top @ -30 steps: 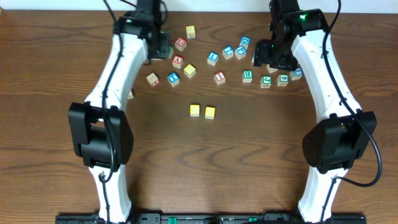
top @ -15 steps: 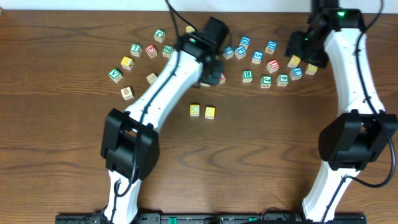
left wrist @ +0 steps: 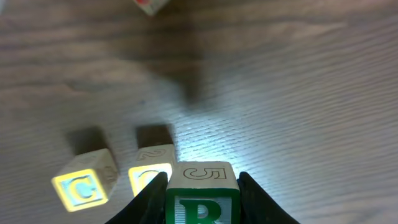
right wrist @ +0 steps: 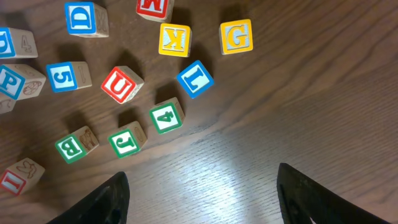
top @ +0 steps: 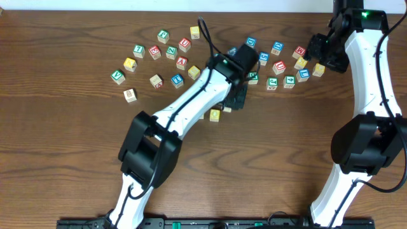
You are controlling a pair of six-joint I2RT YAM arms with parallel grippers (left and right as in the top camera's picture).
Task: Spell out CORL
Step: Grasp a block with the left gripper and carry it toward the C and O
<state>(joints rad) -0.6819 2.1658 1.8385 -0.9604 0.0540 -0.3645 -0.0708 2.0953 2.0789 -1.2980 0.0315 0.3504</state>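
Left gripper (top: 238,98) has been swung from the far edge to mid-table, R cube (left wrist: 202,208) clamped beside yellow cubes (left wrist: 149,177).

My left arm (top: 191,105) and right arm (top: 375,70) have white shells, black joints, black cables (top: 205,32) and a green light (top: 364,14) on the right; the left gripper (left wrist: 200,180) has black fingers (left wrist: 146,202).

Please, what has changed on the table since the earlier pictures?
The left hand swung from the left cubes to the middle and now holds the green R cube by the yellow C cube and its yellow neighbour. The right hand moved off to the right, open. Those two cubes stayed put.
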